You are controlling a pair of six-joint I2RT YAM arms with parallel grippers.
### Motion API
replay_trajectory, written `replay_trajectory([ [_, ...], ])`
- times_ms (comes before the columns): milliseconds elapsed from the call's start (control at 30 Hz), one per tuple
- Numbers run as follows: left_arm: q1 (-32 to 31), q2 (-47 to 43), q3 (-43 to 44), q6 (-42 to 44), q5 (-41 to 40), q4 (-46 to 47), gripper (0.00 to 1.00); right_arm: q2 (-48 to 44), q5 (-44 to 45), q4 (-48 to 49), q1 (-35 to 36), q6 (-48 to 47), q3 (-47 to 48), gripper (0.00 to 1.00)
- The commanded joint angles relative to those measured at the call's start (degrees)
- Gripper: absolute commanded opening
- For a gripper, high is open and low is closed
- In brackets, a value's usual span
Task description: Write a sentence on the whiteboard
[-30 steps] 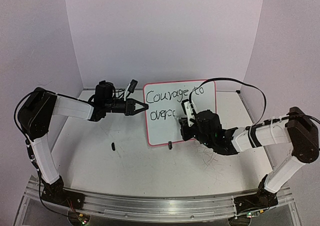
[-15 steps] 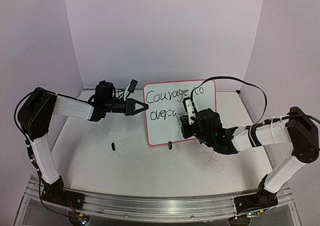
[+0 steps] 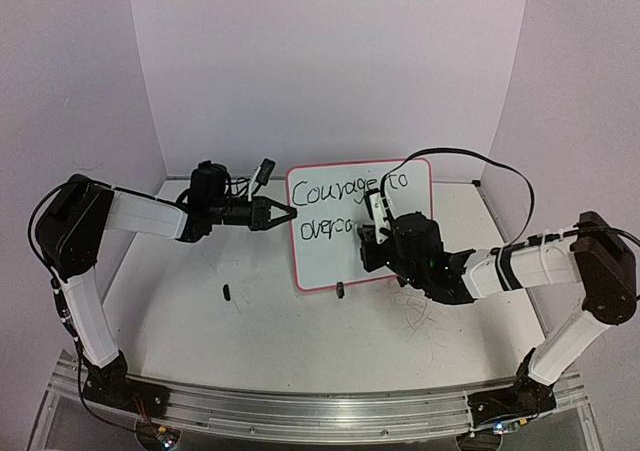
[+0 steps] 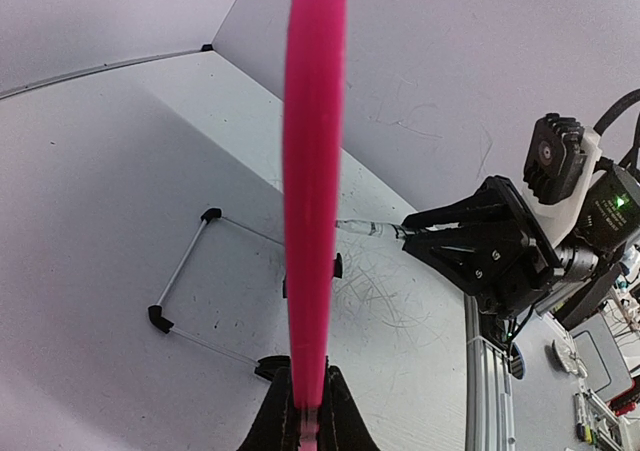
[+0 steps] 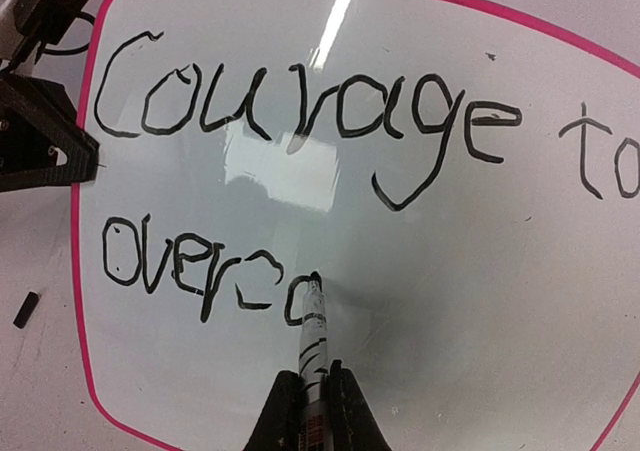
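Where the overhead picture of a second ago shows the lower line ending in a half-made curl, the small glossy white whiteboard with the thin red-pink rounded frame (image 3: 325, 261) now carries "Courage to" above "overco". The last letter is nearly closed. Over that second the right arm has edged up and to the right by a small amount, which fits one short pen stroke and not a jump to a new word. By my reading the sentence is still unfinished: the second-line word breaks off mid-way, and the lower right of the board is blank.

The board stands upright at the centre of the overhead frame, on the white bench (image 3: 250, 321). A small black clip foot (image 3: 341, 290) shows at its lower edge.

The right claw (image 5: 313, 391) is closed tight on a slim marker with a pale, black-banded barrel (image 5: 313, 336). The marker rises from the bottom centre of the right wrist view. Its tip appears to touch the board at the top of the last "o", though actual contact is hard to confirm.

The left claw (image 3: 285, 214) is also fully closed, pinching the board's left frame edge. In the left wrist view the pink rim runs straight up from between its fingers (image 4: 335, 416). It has not shifted, so it acts as a brace while the other arm writes.
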Motion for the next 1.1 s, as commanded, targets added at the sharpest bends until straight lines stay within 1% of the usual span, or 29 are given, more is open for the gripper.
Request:
replay_trajectory([
  [0, -1.07, -1.61, 1.30, 2.23, 2.81, 0.59, 0.00, -0.97, -1.80, 1.07, 0.32, -0.73, -0.61, 0.00],
  [133, -1.03, -1.52, 1.35, 2.07, 2.86, 0.56, 0.00, -3.10, 0.25, 1.23, 0.18, -0.79, -0.96, 0.00],
  [300, -1.02, -1.67, 1.29, 2.08, 2.86, 0.59, 0.00, -5.03, 0.63, 1.66, -0.85, -0.85, -1.39, 0.00],
  [633, -1.02, -1.81, 1.25, 2.16, 2.74, 0.56, 0.00, -2.14, -0.02, 1.17, -1.33, -0.92, -0.02, 0.00],
  [1067, -1.02, -1.62, 1.33, 2.15, 2.88, 0.54, 0.00, -0.16, 1.32, 1.00, -1.33, -0.87, 0.26, 0.00],
])
